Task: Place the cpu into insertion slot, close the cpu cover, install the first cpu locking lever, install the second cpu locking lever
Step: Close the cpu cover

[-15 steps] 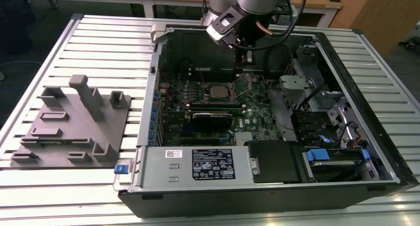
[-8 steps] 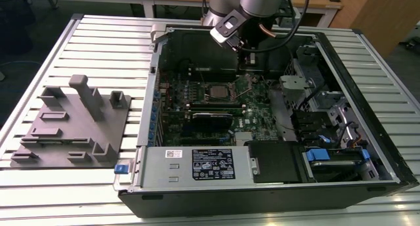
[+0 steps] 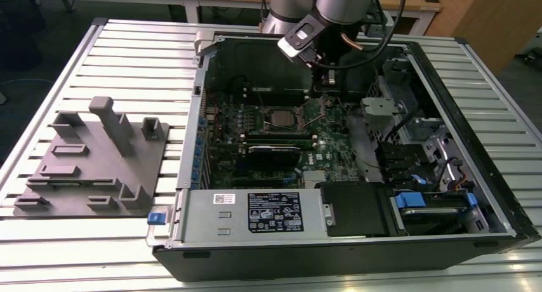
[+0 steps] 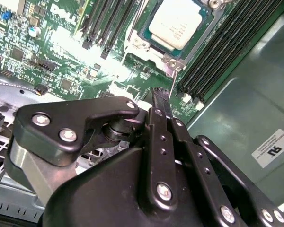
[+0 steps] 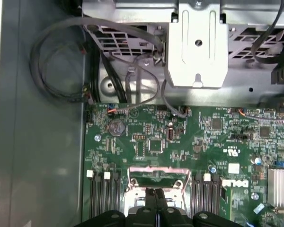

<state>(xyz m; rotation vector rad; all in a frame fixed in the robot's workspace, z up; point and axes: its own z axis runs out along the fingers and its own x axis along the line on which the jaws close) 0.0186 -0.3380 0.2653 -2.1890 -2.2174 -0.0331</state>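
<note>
The black, jointed metal gripper (image 4: 161, 99) has its two slim fingers (image 5: 150, 196) pressed flat together with no gap showing. A thin, bare steel wire locking lever (image 4: 172, 82) runs straight up to the tips, but whether the fingers pinch it or only touch it cannot be told. The lever's long axis points from the fingertips to a screwed corner of the cpu cover (image 4: 154, 51), a thin grey metal square frame that appears to lie flat around the chip. The coming move seems to turn on that line, because the work lies directly ahead of the tips and very near. Inside the frame's window sits the cpu (image 4: 177, 23), a small flat square with a smooth, silver-grey metal top. It is seated in the insertion slot (image 4: 144, 34), whose dark rim shows around it. In the exterior view the socket lies just below and to the left of the gripper, in the upper middle of the frame. Long, black, ridged plastic memory slots (image 4: 217, 52) flank the socket on the glossy green motherboard (image 5: 151, 132). The board lies in an open black steel computer case (image 3: 339, 260). At the exterior view's left a matte grey moulded fixture tray (image 3: 93, 171) rests on the pale slatted aluminium table (image 3: 127, 57).
</note>
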